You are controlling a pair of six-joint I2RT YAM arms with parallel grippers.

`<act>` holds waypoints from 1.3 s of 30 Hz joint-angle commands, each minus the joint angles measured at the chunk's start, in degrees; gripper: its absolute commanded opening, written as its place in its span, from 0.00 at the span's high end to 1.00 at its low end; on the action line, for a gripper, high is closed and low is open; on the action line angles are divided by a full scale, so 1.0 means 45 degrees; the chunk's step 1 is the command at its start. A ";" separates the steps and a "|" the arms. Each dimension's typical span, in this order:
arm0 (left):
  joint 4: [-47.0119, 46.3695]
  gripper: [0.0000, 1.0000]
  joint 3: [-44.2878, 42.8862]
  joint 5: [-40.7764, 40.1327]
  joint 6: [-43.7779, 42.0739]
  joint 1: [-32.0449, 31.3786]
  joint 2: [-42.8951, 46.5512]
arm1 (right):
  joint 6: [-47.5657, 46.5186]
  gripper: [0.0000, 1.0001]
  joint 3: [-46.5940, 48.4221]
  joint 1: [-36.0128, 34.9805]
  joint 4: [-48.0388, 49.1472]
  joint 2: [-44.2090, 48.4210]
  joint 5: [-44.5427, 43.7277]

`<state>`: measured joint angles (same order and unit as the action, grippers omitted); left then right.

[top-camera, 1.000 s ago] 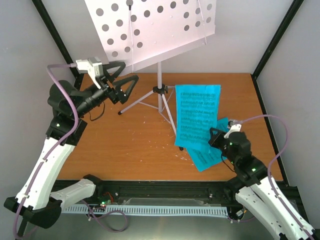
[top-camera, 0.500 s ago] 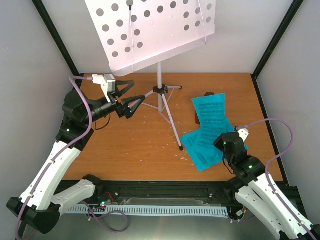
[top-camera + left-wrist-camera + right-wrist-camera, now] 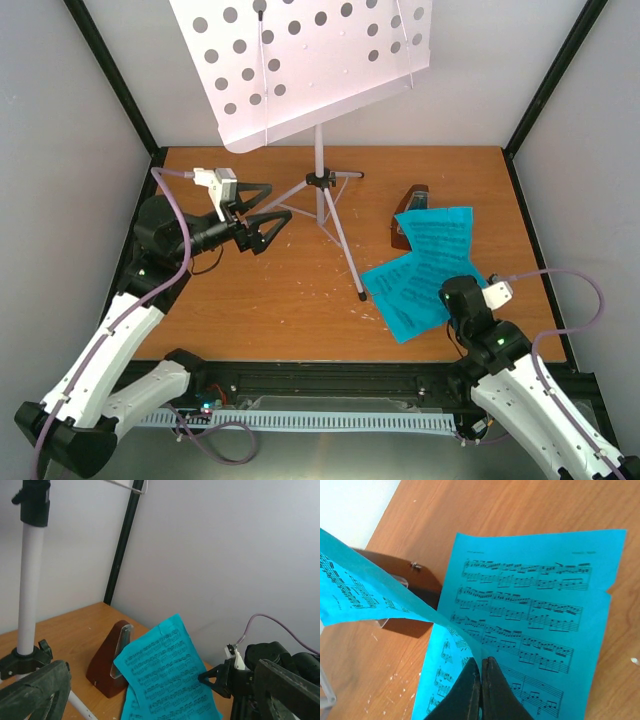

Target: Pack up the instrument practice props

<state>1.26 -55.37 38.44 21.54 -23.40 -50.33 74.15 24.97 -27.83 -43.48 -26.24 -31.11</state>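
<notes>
1 cyan sheet-music page (image 3: 440, 238) — long axis near-to-far, held up beside the metronome (image 3: 407, 208) — pinched by the right gripper (image 3: 481, 666), fingers pressed together; left gripper (image 3: 275, 203) spread wide, empty.

Just an orange-brown wooden table (image 3: 280, 300) with little white specks (image 3: 327, 291) scattered around the middle, plain white walls (image 3: 60, 150) behind black corner posts (image 3: 110, 75), and a black rail (image 3: 330, 380) with a white ribbed strip (image 3: 320, 422) along the near edge.

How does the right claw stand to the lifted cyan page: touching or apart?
Touching. The right wrist view shows the right claw shut on the edge of the lifted cyan page, with the paper pinched between its jaws.
</notes>
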 commanded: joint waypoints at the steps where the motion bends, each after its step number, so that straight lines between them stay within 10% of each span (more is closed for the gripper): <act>1: -0.0423 0.00 0.0413 0.0343 0.0636 0.0026 0.0323 | 0.2343 0.97 -0.0304 0.0014 -0.1231 0.0562 -0.1051; 26: -0.0923 0.00 0.2447 -0.0210 0.1470 0.0024 0.0480 | 0.4924 0.97 -0.1594 0.0019 -0.1711 0.0116 -0.0577; 39: -0.1372 0.01 0.4409 -0.1711 0.4241 0.0024 -0.0221 | 0.4808 0.79 -0.0920 0.0014 -0.2850 0.0389 -0.1366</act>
<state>-2.11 -37.39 32.01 34.28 -23.40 -50.63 94.35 18.72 -27.83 -52.80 -25.98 -33.47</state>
